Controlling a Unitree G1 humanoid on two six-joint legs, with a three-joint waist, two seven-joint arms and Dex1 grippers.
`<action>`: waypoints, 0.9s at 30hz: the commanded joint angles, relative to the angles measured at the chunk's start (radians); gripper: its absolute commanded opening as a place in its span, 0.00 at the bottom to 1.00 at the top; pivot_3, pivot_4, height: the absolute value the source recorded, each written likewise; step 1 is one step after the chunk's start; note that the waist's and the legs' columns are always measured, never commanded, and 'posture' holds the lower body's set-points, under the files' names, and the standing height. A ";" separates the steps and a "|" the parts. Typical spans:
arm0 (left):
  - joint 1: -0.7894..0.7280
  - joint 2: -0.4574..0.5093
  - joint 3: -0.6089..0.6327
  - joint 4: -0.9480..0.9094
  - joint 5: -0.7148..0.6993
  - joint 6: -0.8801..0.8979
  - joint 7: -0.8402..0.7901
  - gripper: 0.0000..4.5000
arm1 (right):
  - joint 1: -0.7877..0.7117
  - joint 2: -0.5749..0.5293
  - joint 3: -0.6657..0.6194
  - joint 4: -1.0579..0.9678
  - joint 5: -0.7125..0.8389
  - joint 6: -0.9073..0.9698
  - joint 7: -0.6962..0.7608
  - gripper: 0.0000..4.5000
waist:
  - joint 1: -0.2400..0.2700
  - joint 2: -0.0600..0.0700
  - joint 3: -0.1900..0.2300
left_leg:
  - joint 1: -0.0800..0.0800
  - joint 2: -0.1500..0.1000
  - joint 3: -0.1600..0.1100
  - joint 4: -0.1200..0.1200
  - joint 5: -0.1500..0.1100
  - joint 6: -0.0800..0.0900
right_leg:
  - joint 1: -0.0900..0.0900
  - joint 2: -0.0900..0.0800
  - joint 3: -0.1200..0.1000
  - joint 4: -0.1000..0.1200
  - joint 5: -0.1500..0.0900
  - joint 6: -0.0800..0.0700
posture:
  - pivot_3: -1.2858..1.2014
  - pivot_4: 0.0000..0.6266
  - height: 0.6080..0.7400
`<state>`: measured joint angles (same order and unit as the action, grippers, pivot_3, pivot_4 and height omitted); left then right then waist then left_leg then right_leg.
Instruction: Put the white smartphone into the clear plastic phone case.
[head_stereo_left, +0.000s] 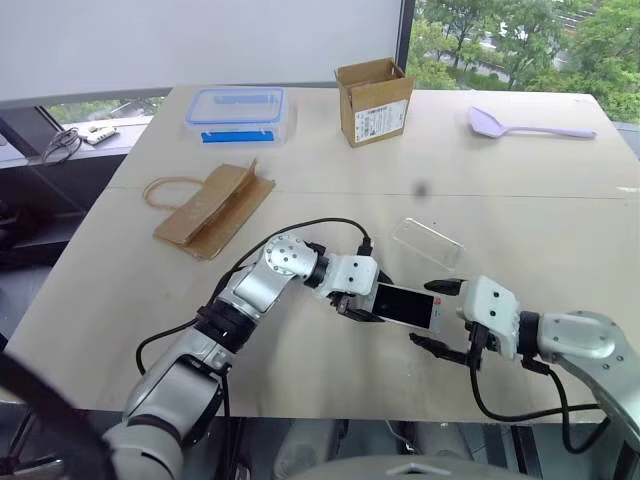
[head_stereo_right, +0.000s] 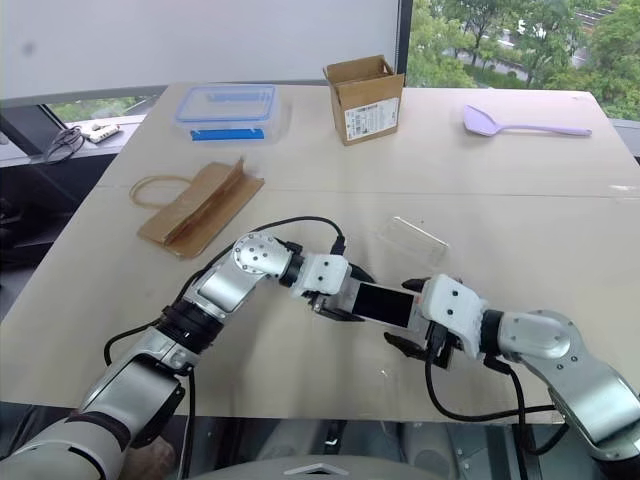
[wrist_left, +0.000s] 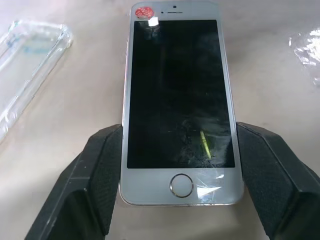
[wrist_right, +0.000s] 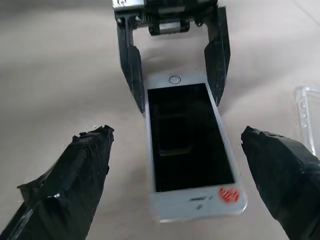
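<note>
the left gripper (head_stereo_left: 372, 302) is clamping its jaws on the long edges of the slim white smartphone with the black glass screen (head_stereo_left: 405, 305) near its home-button end, holding it screen-up just above the beige bench (head_stereo_left: 520, 200). the right gripper (head_stereo_left: 438, 315) is facing the phone's free end with jaws spread wide, gripping nothing. the thin clear plastic phone case (head_stereo_left: 427, 243) is lying on the bench just beyond them.

The white smartphone (wrist_left: 177, 107) faces screen up, its black glass cracked near the round home button and a red sticker at the opposite end. The clear plastic phone case (head_stereo_left: 427, 243) lies empty on the tan table, just beyond the phone.
</note>
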<state>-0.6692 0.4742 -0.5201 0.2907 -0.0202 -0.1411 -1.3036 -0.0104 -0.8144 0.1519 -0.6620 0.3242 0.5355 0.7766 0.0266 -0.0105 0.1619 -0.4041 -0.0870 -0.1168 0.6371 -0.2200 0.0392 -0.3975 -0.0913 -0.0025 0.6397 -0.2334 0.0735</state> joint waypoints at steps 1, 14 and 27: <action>-0.023 -0.006 0.014 0.014 0.019 -0.038 -0.005 0.64 | -0.036 -0.003 0.012 0.014 -0.009 -0.006 0.027 1.00 | 0.000 0.000 0.000 | 0.000 0.000 0.000 0.000 0.000 0.000 | 0.000 0.000 0.000 0.000 0.000 0.000 | 0.52 0.24 1.00; -0.031 0.010 0.041 -0.097 0.011 0.085 -0.012 0.64 | -0.140 -0.042 0.115 0.050 -0.107 0.036 0.076 1.00 | -0.014 0.000 0.000 | 0.000 0.000 -0.001 0.000 0.000 0.000 | -0.001 0.002 0.000 0.001 0.000 0.000 | 0.52 0.24 1.00; 0.040 0.020 0.145 -0.315 -0.111 0.661 0.075 0.64 | -0.122 0.224 -0.117 -0.009 -0.016 0.332 -0.180 1.00 | -0.017 0.000 0.001 | -0.001 0.000 -0.002 0.000 0.000 0.000 | -0.003 0.003 0.001 0.003 0.000 0.000 | 0.52 0.24 1.00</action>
<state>-0.6438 0.4871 -0.4027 0.0449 -0.0976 0.4179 -1.2558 -0.1238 -0.6193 0.1332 -0.5954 0.2487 0.8068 0.6557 0.0098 -0.0110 0.1630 -0.4061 -0.0866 -0.1192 0.6373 -0.2200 0.0390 -0.4017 -0.0875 -0.0020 0.6437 -0.2333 0.0736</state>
